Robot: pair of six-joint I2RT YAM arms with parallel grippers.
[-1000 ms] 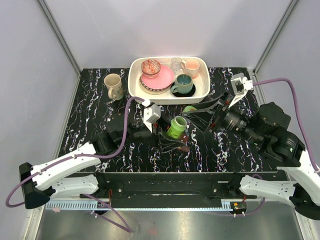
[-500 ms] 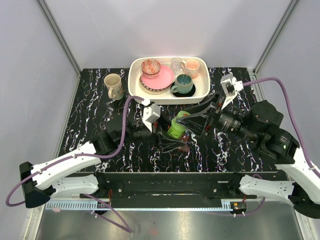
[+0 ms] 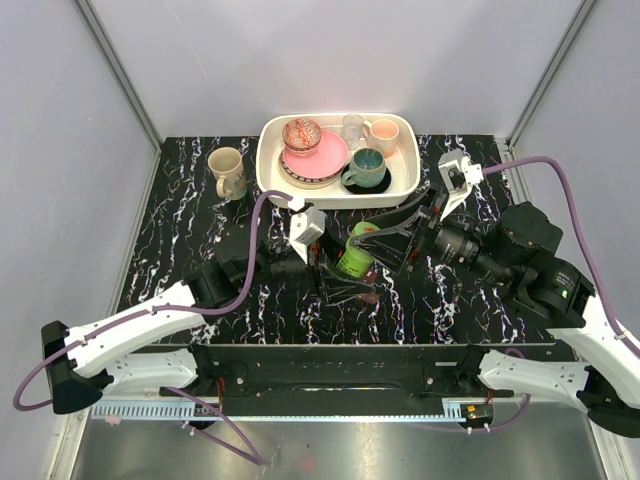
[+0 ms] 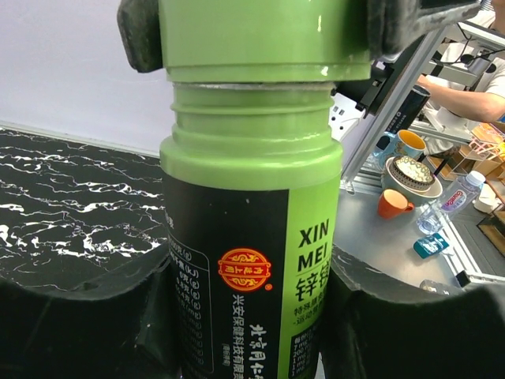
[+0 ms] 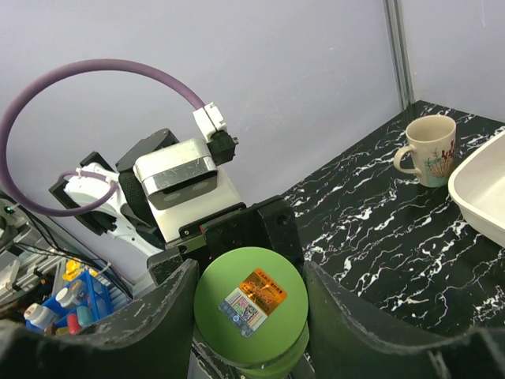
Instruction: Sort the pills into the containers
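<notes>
Pinching the green bottle (image 4: 246, 237) upright is the left tool (image 3: 343, 272); just above, the right tool (image 3: 372, 235) clamps the cap (image 5: 251, 304).

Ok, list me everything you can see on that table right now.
bottle: one, green, mid-table
cap: one, green, atop the bottle
small case: one, dark brown, just near of the bottle
beige mug: one, left of the tray
tray: one, white, far centre
plate: one, pink, tray's left half
bowl: one, red-patterned, on the plate
teal mug: one, in the tray
peach mug: one, tray's far right
glass: one, clear, tray's far edge
left gripper: one, black, shut on the bottle
right gripper: one, black, shut on the cap
</notes>
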